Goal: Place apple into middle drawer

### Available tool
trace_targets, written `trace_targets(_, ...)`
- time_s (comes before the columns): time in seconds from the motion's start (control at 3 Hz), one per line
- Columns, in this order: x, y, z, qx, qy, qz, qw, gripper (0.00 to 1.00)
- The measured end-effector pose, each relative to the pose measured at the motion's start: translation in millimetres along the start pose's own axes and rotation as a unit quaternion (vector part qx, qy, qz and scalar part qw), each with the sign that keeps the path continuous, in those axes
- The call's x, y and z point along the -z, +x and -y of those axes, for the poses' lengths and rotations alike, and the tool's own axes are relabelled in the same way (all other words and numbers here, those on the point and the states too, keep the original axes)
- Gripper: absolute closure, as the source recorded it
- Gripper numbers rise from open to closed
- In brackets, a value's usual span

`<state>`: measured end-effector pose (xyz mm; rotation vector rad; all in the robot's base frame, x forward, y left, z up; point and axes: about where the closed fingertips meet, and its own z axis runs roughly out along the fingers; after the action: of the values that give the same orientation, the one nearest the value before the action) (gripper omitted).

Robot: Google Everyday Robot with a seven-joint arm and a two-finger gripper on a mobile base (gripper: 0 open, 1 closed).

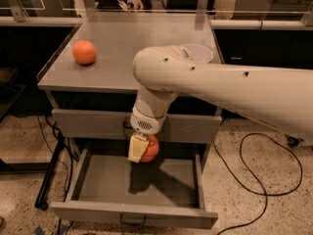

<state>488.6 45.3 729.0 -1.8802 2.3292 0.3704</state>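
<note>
My gripper (143,149) hangs from the white arm, just in front of the upper drawer front and above the back part of the open middle drawer (132,212). It is shut on the red apple (150,149); a cream finger (137,148) covers the apple's left side. The grey drawer is pulled out toward the camera, with a small black handle on its front. The apple and gripper cast a shadow on the drawer floor.
An evenly orange round fruit (84,52) sits on the cabinet top (122,38) at the left. A shut grey drawer front (88,124) is above the open one. A black cable (259,190) loops on the floor at the right. A black frame stands at the left.
</note>
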Motion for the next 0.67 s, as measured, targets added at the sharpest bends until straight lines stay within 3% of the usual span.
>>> trace_targets(0.33, -58.8, 33.7, 0.2, -0.058, -0.011, -0.019, 0.9981, 1.0)
trace_targets(0.67, -92.4, 57.5, 3.2, -0.105, -0.01, -0.021, 0.9942, 1.0)
